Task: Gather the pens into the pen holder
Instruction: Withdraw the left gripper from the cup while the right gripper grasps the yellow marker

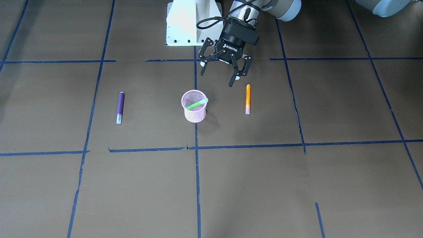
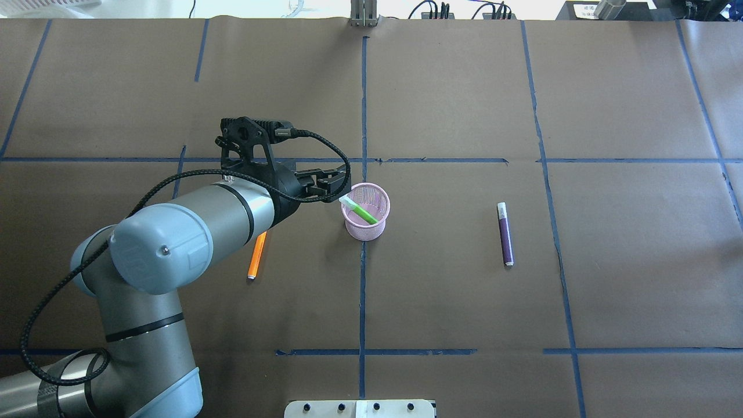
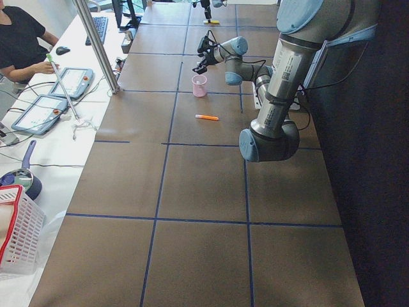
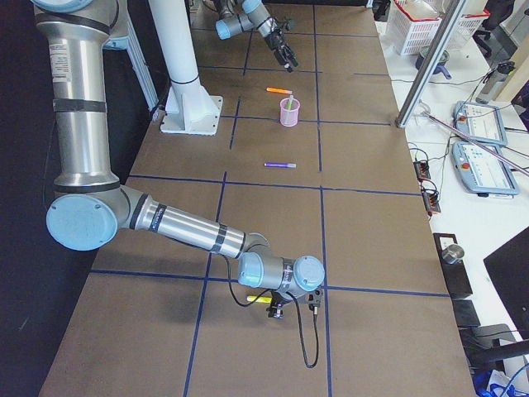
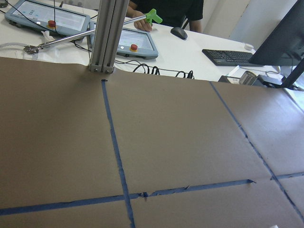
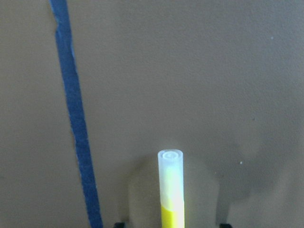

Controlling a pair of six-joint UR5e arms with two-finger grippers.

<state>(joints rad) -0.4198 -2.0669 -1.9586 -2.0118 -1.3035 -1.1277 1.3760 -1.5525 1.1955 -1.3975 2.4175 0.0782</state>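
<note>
Left gripper (image 1: 218,73) hangs spread wide and empty over the table (image 1: 297,185), up beside the holder (image 1: 195,115) on the robot's left and not touching it. One pen is in: the green pen (image 1: 196,104) leans across the cup, its pale cap poking over the rim. Two lie flat on the table to either side. The orange pen (image 1: 248,99) is near the holder on the left arm's side, close under that gripper. The purple pen (image 1: 120,107) is farther off on the other side.

Right gripper (image 4: 274,309) sits low at the table's far end, well apart from the holder. A yellow pen (image 6: 171,190) points out below its camera. Only slivers of its fingers show, but it does not grip that pen yet.

By my count the job is about a quarter done, and the orange pen looks the handiest next pick.
</note>
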